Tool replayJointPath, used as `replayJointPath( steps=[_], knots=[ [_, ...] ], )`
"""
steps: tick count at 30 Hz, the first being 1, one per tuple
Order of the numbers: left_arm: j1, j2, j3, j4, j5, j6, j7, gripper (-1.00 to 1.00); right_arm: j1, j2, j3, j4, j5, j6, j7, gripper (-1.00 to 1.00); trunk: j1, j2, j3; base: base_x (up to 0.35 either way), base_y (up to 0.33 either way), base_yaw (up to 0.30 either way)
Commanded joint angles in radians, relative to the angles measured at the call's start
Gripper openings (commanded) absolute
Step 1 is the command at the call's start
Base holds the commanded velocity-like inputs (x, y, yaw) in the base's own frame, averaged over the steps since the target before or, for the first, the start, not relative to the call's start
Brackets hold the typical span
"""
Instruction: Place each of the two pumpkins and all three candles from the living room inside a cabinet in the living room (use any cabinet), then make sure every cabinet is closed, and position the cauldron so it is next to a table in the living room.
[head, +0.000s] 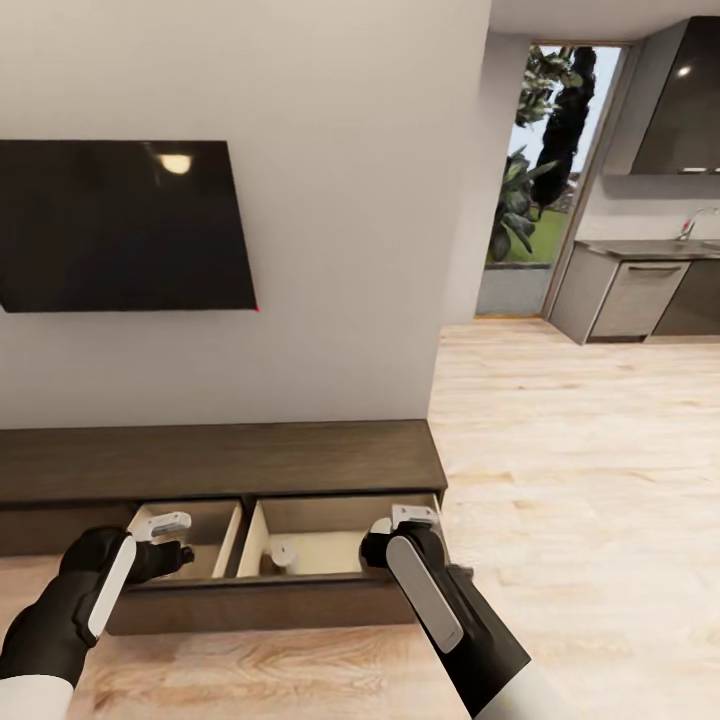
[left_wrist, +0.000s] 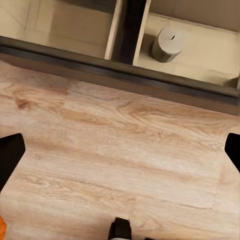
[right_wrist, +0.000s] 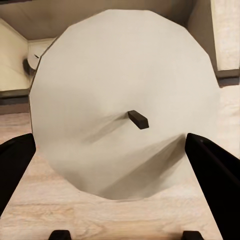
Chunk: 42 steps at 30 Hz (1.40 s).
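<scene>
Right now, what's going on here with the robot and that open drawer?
The robot stands at the long dark cabinet under the wall TV, with its drawer pulled open. The right gripper holds a candle between its fingers, in front of the drawer's right compartment. Another candle already stands in that compartment. The left gripper hovers open and empty by the left compartment. No pumpkin lies in the part of the drawer that shows.

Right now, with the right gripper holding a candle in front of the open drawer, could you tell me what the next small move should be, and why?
Probably move the right gripper forward, over the drawer. It grips a candle just short of the open right compartment of the cabinet, where another candle already stands to one side, so a short descent here would not set it down inside.
</scene>
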Motion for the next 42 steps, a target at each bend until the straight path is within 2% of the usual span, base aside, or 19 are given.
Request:
replayJointPath(
  steps=[1, 7, 16, 28, 42],
  knots=[
    [0.0, 0.0, 0.0, 0.0, 0.0, 0.0, 0.0, 1.0, 0.0, 0.0, 0.0, 0.0, 0.002, 0.0, 0.0, -1.0, 0.0, 0.0, 0.0, 0.23, 0.01, 0.0],
    [0.0, 0.0, 0.0, 0.0, 0.0, 0.0, 0.0, 1.0, 0.0, 0.0, 0.004, 0.0, 0.002, 0.0, 0.0, -1.0, 0.0, 0.0, 0.0, 0.2, 0.053, 0.015],
    [0.0, -0.002, 0.0, 0.0, 0.0, 0.0, 0.0, 1.0, 0.0, 0.0, 0.005, 0.0, 0.001, 0.001, 0.0, -1.0, 0.0, 0.0, 0.0, 0.078, 0.039, 0.177],
    [0.0, -0.003, -0.001, 0.0, 0.0, -0.002, 0.002, 1.0, 0.0, 0.0, 0.005, 0.0, 0.002, 0.001, 0.0, -1.0, 0.0, 0.0, 0.0, 0.259, 0.001, 0.012],
    [0.0, -0.003, 0.0, 0.0, 0.0, -0.002, 0.001, 1.0, 0.0, 0.0, 0.006, 0.0, 0.001, 0.001, 0.0, -1.0, 0.0, 0.0, 0.0, 0.162, 0.0, 0.0]
  ],
)
